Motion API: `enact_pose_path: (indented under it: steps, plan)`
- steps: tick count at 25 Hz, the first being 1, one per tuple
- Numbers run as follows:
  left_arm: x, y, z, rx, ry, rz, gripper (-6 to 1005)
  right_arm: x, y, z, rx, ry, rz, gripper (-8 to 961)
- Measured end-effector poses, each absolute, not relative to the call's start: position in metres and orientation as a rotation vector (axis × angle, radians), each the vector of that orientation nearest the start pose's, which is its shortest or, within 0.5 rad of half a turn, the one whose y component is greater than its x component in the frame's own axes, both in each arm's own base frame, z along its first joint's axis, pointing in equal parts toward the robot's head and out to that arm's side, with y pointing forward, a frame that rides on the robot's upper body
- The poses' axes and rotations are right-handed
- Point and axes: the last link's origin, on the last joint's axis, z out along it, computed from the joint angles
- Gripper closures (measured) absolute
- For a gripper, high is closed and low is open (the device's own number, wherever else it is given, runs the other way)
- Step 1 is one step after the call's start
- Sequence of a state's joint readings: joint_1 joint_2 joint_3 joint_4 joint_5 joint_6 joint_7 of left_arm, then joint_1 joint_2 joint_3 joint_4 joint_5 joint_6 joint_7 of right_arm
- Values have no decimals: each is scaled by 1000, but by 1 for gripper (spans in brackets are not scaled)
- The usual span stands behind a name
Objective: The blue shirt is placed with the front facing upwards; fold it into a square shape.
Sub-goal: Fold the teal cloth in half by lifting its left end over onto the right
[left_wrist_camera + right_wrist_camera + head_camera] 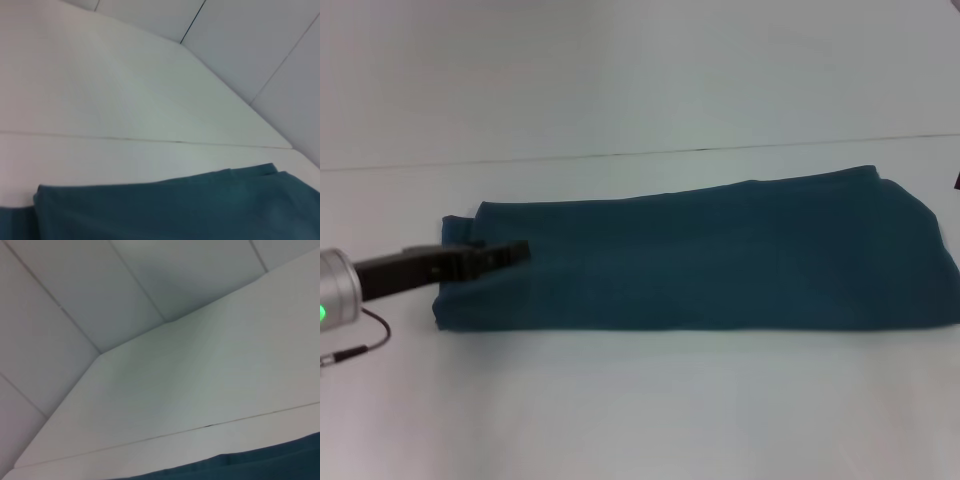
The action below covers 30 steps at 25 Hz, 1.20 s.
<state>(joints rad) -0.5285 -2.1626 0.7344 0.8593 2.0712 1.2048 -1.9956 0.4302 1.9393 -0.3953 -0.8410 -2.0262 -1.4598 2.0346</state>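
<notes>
Currently we see the shirt folded into a long band lying flat across the white worktop. Left tool reaches over the shirt's left end, fingers open, low on the cloth; it pinches no fabric. Right tool is out of view.

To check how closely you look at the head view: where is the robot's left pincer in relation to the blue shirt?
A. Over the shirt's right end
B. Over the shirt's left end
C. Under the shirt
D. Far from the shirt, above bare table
B: the left pincer reaches in from the left over the left end of the long folded blue shirt.
</notes>
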Motion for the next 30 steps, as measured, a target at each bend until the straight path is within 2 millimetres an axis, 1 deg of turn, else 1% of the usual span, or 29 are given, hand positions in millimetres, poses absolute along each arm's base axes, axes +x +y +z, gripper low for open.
enact_pose_path:
  steps: [3, 6, 11, 17, 22, 25, 30]
  plan:
    - [-268, 376, -6, -2264, -1258, -602, 200, 332, 338, 140, -2046, 1320, 793, 658]
    - [-271, 376, -17, -2265, -1266, -585, 202, 328, 336, 140, -2074, 1316, 812, 726]
    - [-272, 374, -31, -2290, -1266, -563, 205, 326, 336, 140, -2079, 1318, 819, 841]
    - [-279, 368, -44, -2316, -1267, -501, 206, 327, 336, 138, -2077, 1321, 819, 936]
    - [-287, 363, -46, -2310, -1273, -461, 206, 325, 338, 137, -2082, 1318, 819, 935]
    - [-290, 362, -42, -2297, -1273, -470, 206, 324, 339, 136, -2087, 1313, 817, 934]
    - [-283, 362, -32, -2325, -1244, -515, 206, 325, 340, 135, -2090, 1304, 811, 934]
